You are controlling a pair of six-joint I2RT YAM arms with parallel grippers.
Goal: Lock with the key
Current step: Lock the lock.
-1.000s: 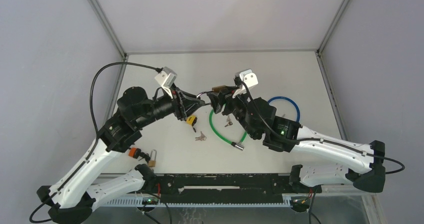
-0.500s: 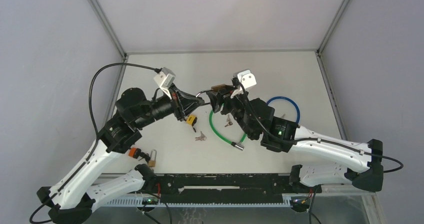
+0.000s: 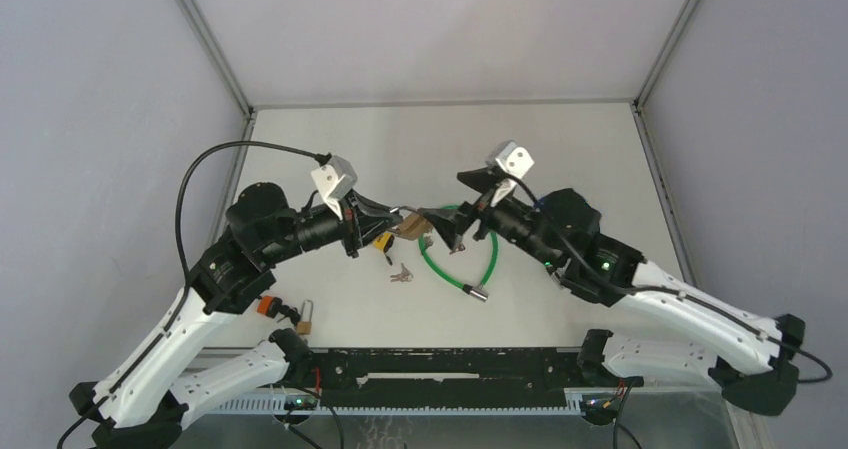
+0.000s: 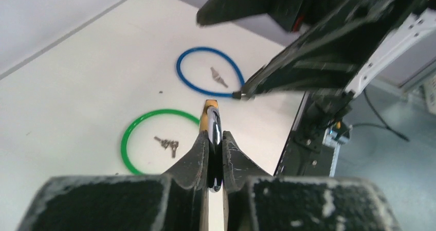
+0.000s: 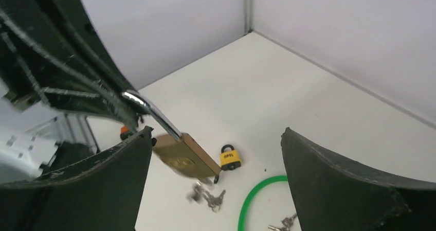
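My left gripper (image 3: 391, 219) is shut on the chrome shackle (image 4: 215, 130) of a brass padlock (image 3: 411, 226) and holds it above the table. In the right wrist view the padlock (image 5: 184, 155) hangs tilted, with a small dark piece (image 5: 216, 178) at its lower corner that may be a key. My right gripper (image 3: 455, 209) is wide open just right of the padlock and does not touch it; in its own view (image 5: 216, 133) the padlock sits near the left finger. A loose bunch of keys (image 3: 400, 273) lies on the table below and appears blurred in the right wrist view (image 5: 208, 197).
A small yellow padlock (image 3: 382, 241) lies under the left gripper. A green cable loop (image 3: 460, 264) holds keys (image 3: 457, 247). A blue loop (image 4: 208, 71) with a key lies under the right arm. A small brass padlock (image 3: 305, 317) lies near the left arm's base.
My right gripper has let go of the brass padlock, opened wide and moved slightly right. My left gripper has closed on the padlock, which now swings from its shackle.
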